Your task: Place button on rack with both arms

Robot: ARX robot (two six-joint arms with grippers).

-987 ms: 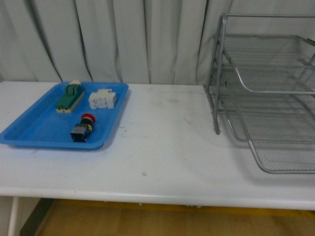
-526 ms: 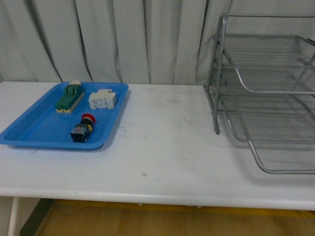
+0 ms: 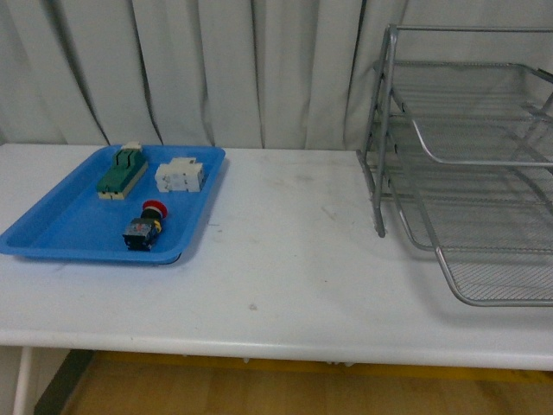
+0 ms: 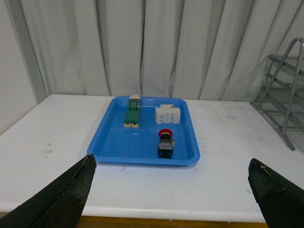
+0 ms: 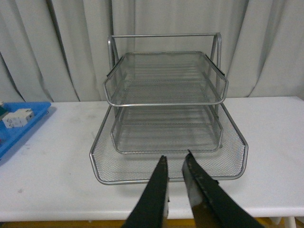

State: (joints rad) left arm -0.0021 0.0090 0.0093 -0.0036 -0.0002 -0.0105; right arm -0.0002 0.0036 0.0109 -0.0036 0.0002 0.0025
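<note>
My left hand [image 4: 171, 160] is spread wide, its two dark fingers [image 4: 66, 197] far apart with nothing between them. It hangs above the near edge of the desk [image 3: 285, 259] and faces the blue tray [image 3: 52, 229]. My right hand [image 5: 175, 156] is all but clenched. Its fingers run side by side with only a thin slit between them, and they grip nothing. That hand points at the front of the rack [image 3: 467, 156].

The button [image 3: 145, 226] lies on its side in the blue tray, in the part nearest to me and close to the front rim. Its red cap is turned toward the curtain [image 3: 216, 69] and its dark body toward me. Neither of my hands touches it. Behind it in the same tray sits the white block [image 3: 180, 174], and to the left of that block lies the green-topped switch [image 3: 122, 170], set lengthwise. The three pieces lie apart from one another.

The rack stands on the right side of the desk, well apart from the tray, with bare white desk between them. It has three wire-mesh tiers in a silver tube frame. The middle tier juts out toward me past the other two, and from my right wrist all three tiers look empty. The tray sits on the left side of the desk, its far edge near the curtain.
</note>
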